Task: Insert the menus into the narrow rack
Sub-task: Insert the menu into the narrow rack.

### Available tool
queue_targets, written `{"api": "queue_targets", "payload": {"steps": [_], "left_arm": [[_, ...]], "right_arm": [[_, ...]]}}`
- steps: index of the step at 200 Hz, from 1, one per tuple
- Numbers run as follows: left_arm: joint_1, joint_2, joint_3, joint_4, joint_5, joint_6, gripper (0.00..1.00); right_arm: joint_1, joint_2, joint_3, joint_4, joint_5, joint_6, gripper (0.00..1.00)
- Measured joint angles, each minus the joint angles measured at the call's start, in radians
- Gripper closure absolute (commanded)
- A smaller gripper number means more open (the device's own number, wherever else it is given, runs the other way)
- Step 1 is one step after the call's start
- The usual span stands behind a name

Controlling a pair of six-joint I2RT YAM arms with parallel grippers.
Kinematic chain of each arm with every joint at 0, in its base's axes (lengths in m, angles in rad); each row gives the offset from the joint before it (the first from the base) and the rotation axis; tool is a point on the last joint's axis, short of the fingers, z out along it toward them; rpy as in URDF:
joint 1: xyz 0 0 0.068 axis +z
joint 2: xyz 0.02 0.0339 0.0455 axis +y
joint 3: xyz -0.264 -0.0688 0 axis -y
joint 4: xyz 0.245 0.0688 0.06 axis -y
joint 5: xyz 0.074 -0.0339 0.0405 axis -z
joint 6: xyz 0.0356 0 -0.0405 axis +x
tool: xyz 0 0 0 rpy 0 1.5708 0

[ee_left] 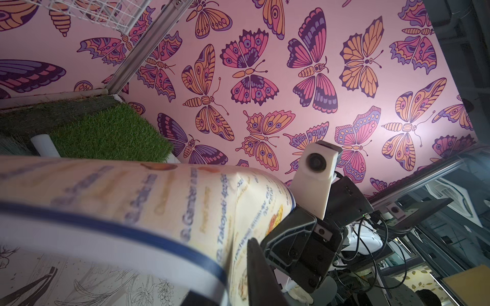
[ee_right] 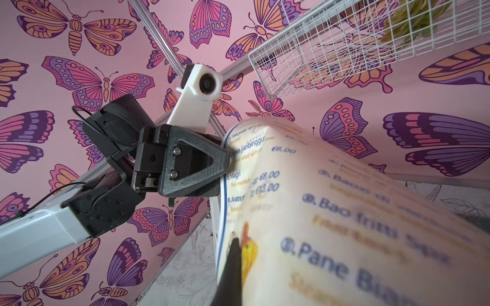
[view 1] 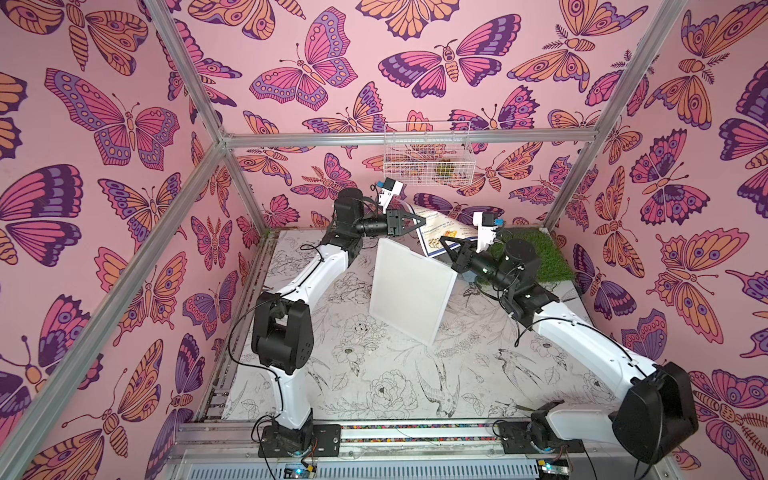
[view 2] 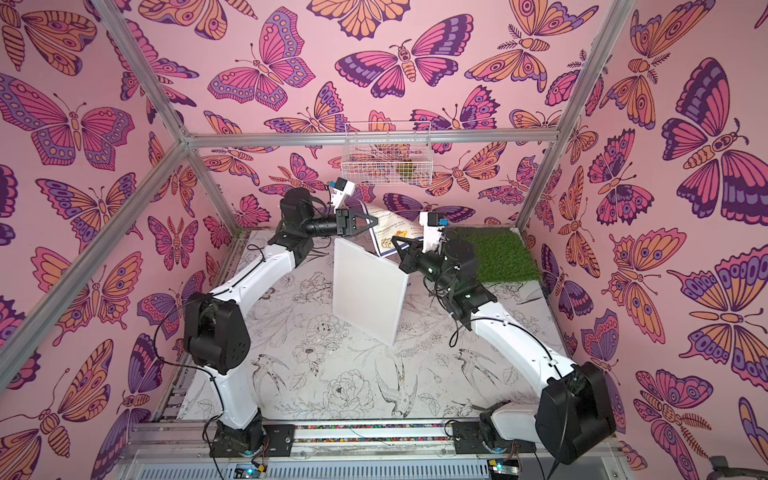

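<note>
Both clamped on menu (view 1: 437,223): left end effector (view 1: 420,223) on left edge, right end effector (view 1: 444,242) on right corner. Sheet bowed btwn them, at far top edge of rack (view 1: 409,291) standing on desk (view 1: 374,382). Two-point hold prob stiffens floppy sheet for slot entry.

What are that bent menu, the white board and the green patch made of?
The menu looks like glossy laminated paper or thin plastic: it curves without creasing and shines. The white board seems to be matte rigid plastic: flat, unbending, no shine. The green patch looks like artificial turf, with tufted blades.
</note>
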Motion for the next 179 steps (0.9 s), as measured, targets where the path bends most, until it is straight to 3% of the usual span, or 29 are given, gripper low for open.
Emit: {"api": "queue_targets", "payload": {"steps": [179], "left_arm": [[-0.009,0.000,-0.003,0.021,0.000,-0.008,0.80]], "right_arm": [[0.000,-0.007,-0.013,-0.016,0.040,-0.063,1.00]]}}
